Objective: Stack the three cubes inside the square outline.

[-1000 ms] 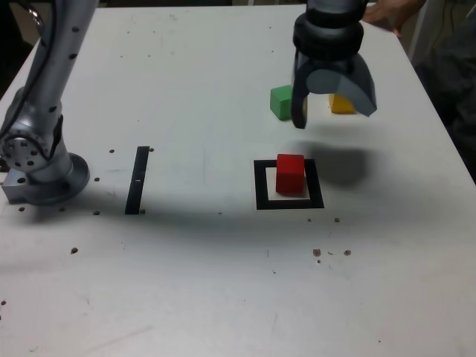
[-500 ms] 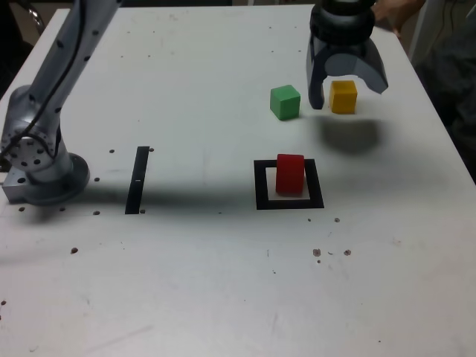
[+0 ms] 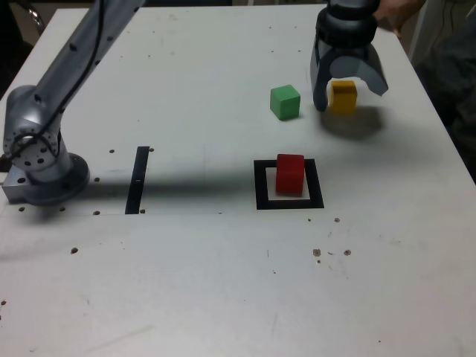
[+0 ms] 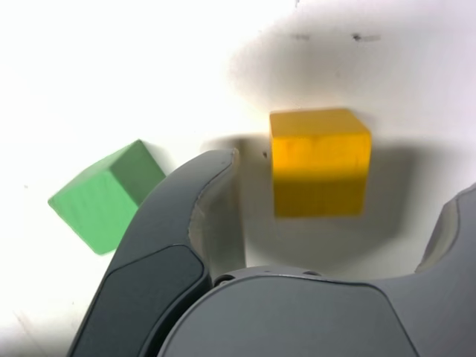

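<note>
The red cube (image 3: pixel 290 173) stands inside the black square outline (image 3: pixel 260 195) near the table's middle. A green cube (image 3: pixel 285 102) sits behind it, and the yellow cube (image 3: pixel 343 97) lies further toward the exterior view's right. My gripper (image 3: pixel 347 95) hangs open over the yellow cube, one finger on each side of it and not touching. In the wrist view the yellow cube (image 4: pixel 320 161) lies in the gap between the two dark fingers (image 4: pixel 204 201), with the green cube (image 4: pixel 108 195) outside that gap.
A straight black strip (image 3: pixel 137 179) lies on the white table (image 3: pixel 223 282) toward the exterior view's left, beside the arm's base (image 3: pixel 41 167). A person's hand (image 3: pixel 398 11) shows at the far edge behind the gripper. Small dark specks dot the tabletop.
The gripper has moved toward the table's far right and come down from the right of the red cube until its open fingers straddle the yellow cube. The cubes have not moved.
</note>
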